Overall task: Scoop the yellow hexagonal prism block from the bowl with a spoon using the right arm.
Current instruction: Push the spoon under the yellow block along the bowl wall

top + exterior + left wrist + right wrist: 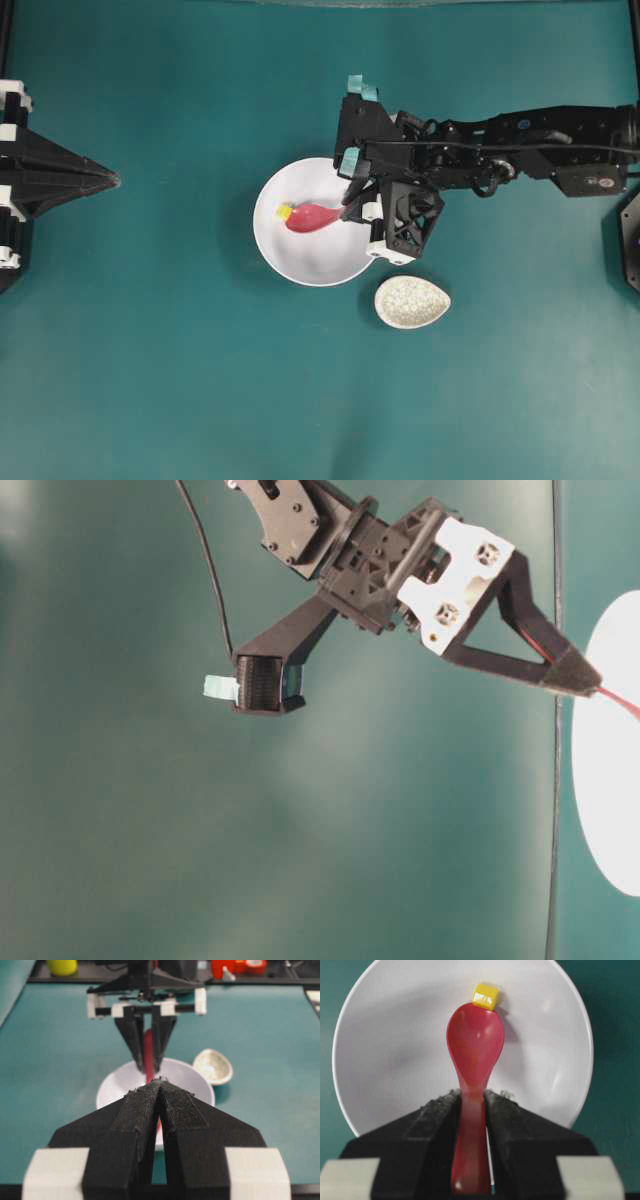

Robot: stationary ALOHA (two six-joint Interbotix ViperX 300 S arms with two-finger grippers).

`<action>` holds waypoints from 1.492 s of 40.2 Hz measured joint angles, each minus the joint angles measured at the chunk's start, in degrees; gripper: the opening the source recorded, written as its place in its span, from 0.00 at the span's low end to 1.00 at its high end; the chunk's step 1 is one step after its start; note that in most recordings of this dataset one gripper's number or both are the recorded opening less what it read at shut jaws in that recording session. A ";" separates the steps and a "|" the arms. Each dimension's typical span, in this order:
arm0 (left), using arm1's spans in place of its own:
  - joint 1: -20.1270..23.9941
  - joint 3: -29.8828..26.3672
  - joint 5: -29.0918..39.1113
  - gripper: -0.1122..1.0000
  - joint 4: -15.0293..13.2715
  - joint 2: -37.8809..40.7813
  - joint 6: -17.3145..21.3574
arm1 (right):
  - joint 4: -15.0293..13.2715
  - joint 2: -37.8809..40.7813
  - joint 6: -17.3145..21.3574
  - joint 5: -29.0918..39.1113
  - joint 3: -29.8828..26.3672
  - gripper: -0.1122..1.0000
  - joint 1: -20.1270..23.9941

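Note:
The white bowl (275,250) sits mid-table. The tiny yellow block (284,211) lies inside it, touching the tip of the red-pink spoon (312,216). My right gripper (352,210), with teal tape, is shut on the spoon's handle at the bowl's right rim. In the right wrist view the block (485,996) rests against the far tip of the spoon head (475,1040), inside the bowl (395,1060), with the gripper (472,1095) clamping the handle. My left gripper (112,180) is shut and empty at the far left; its closed tips (160,1082) point at the bowl (120,1085).
A speckled beige spoon rest (412,301) lies just right of and below the bowl, also seen in the left wrist view (214,1066). A yellow cup (61,966) and red items (235,966) stand beyond the table's far edge.

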 measured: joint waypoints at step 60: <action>-0.09 -0.09 0.62 0.11 0.00 0.00 0.00 | -1.05 -0.88 -0.18 -2.29 0.00 0.32 0.00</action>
